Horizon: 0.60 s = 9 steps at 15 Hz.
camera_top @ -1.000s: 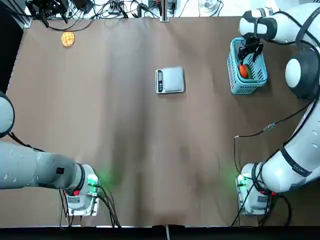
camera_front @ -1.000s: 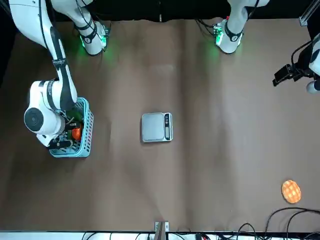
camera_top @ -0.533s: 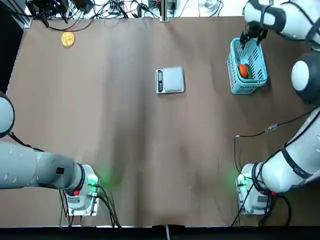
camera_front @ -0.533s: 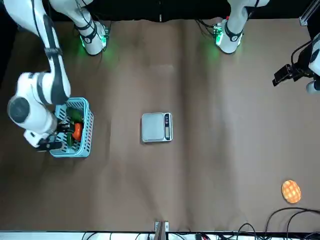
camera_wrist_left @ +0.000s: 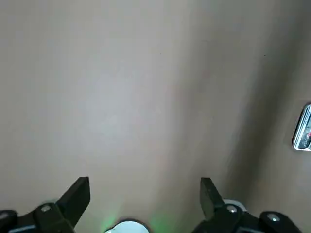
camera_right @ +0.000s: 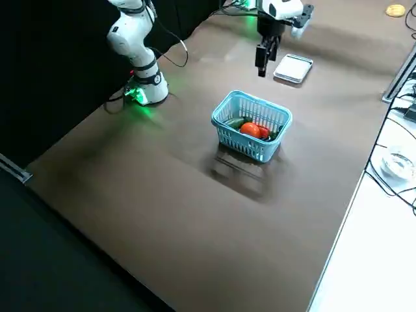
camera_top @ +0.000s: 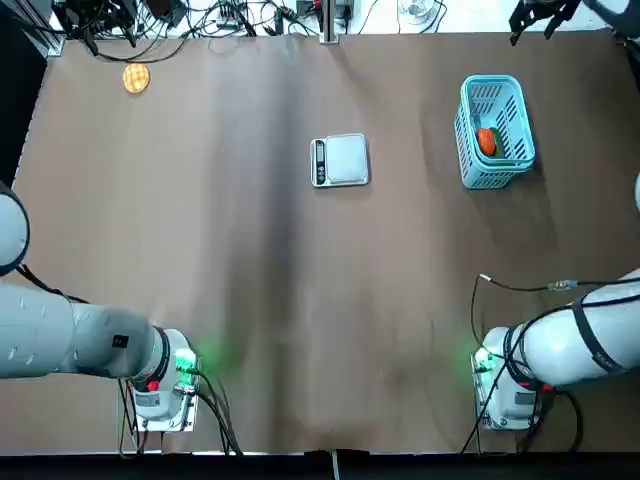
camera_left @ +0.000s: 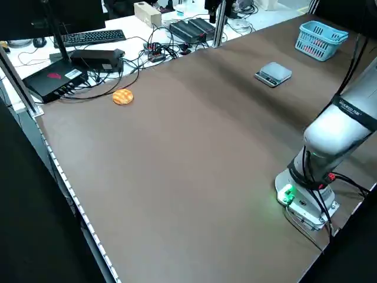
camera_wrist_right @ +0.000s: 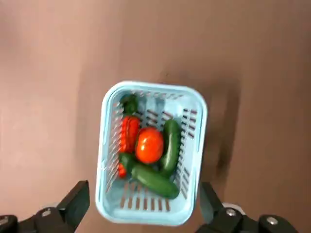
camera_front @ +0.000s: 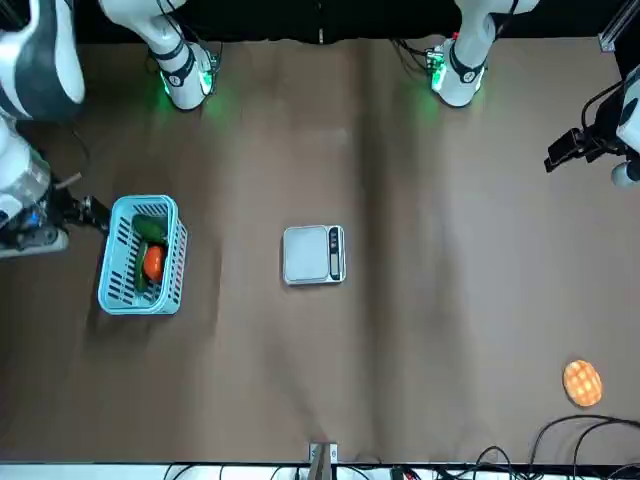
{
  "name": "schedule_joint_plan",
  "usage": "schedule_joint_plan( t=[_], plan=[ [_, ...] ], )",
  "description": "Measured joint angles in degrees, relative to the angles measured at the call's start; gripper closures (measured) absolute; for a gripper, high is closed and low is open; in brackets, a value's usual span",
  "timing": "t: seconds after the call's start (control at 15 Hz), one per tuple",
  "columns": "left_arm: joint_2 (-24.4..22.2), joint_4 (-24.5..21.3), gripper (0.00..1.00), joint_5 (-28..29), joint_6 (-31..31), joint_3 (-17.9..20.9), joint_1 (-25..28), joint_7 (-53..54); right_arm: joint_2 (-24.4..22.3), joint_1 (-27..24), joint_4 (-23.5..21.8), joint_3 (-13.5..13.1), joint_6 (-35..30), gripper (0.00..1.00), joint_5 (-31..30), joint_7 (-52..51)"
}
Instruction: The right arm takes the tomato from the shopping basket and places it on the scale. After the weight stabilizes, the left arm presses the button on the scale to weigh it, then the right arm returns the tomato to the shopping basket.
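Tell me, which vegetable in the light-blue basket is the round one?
The orange-red tomato in the middle of the light-blue slatted plastic basket. The dark green cucumbers and the red pepper beside it are long.

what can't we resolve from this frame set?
- Scale readout and button: too small in the top and front views; cut off by the edge in the left wrist view.
- Right gripper: cropped at the top view's upper edge and the front view's left edge; the right wrist view shows its open fingers.
- Items under the tomato in the shopping basket: overlapped in the right wrist view.
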Motion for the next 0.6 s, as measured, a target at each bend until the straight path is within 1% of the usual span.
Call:
schedule_joint_plan(
  t=[0.13,0.2,0.27,0.47,0.6],
  plan=[
    [0.00,0.00,0.00,0.00,0.00,0.00,0.00,0.00,-0.76,0.02,0.08,0.06,-2.41,0.01,1.13,-1.50],
    [0.00,0.00,0.00,0.00,0.00,0.00,0.00,0.00,-0.77,0.17,0.83,0.17,-3.10,0.03,1.34,-2.08],
    [0.00,0.00,0.00,0.00,0.00,0.00,0.00,0.00,-0.74,0.44,2.69,0.32,-4.34,0.04,1.39,-2.25],
    [0.00,-0.01,0.00,0.00,-0.01,-0.02,0.00,0.00,-0.89,1.08,10.50,0.70,-9.92,0.02,1.38,-2.29],
    [0.00,-0.01,0.00,0.00,-0.01,-0.01,0.04,0.00,-0.92,1.08,12.53,0.63,-11.12,0.01,1.34,-2.63]
  ],
)
